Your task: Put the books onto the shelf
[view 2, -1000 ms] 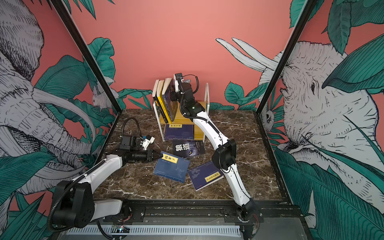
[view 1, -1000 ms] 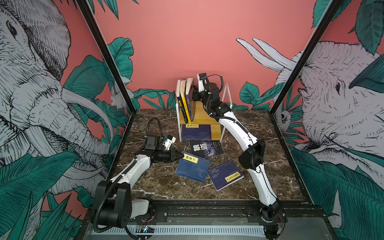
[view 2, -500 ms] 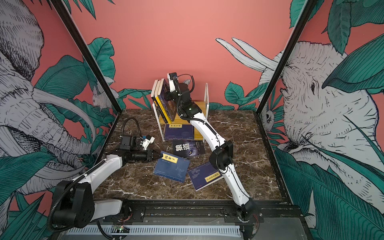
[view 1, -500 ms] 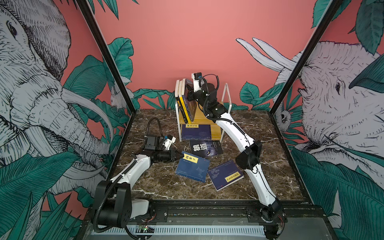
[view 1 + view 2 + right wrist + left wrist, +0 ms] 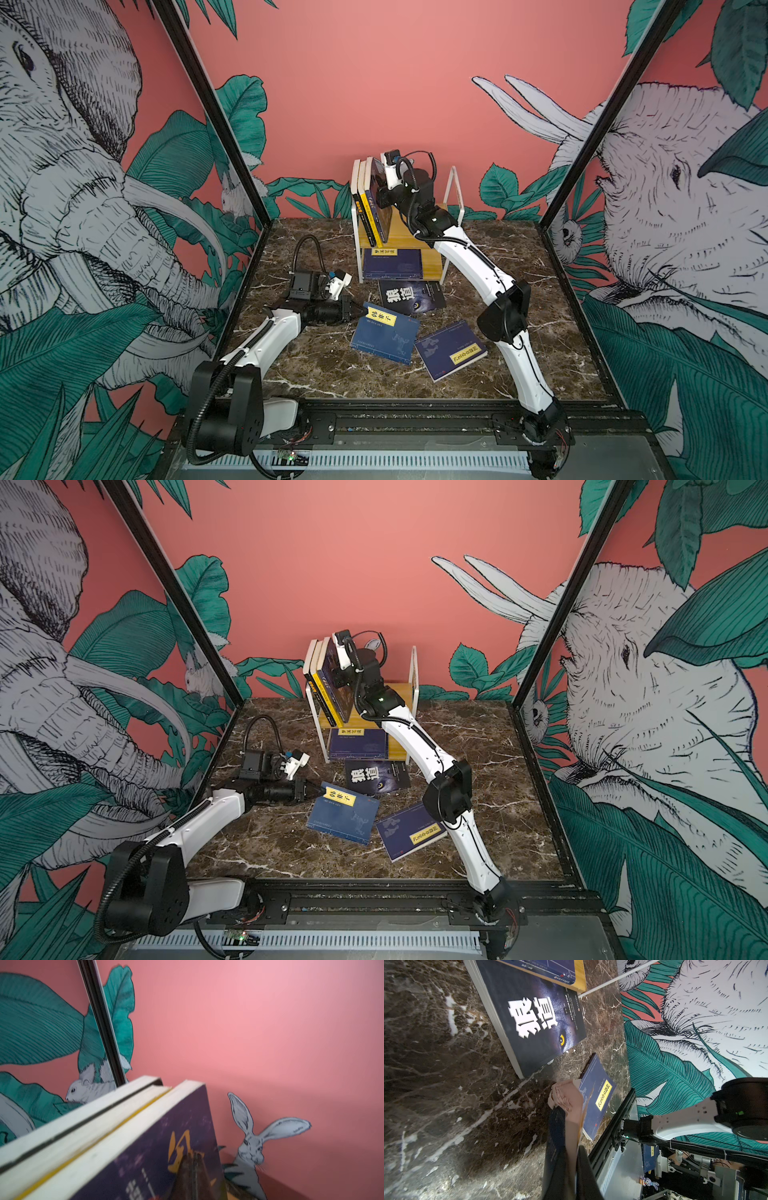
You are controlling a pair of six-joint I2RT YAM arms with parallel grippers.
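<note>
Two-tier wooden shelf (image 5: 403, 235), three books (image 5: 368, 203) leaning on top (one yellow-spined), navy book (image 5: 392, 264) flat below, on desk (image 5: 519, 257) black book (image 5: 409, 296), skewed navy book (image 5: 384, 338), frontmost navy book (image 5: 451, 355).

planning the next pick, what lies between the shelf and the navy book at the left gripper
The black book with white characters lies flat between the shelf and that navy book; both top views show it.

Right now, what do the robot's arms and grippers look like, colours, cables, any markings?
Both arms match: the left arm and right arm have smooth white link shells between chunky black joints. The left gripper and right gripper are black, each with a white camera mount beside it. A ribbed black hose loops over the left wrist, thinner black cables over the right.
</note>
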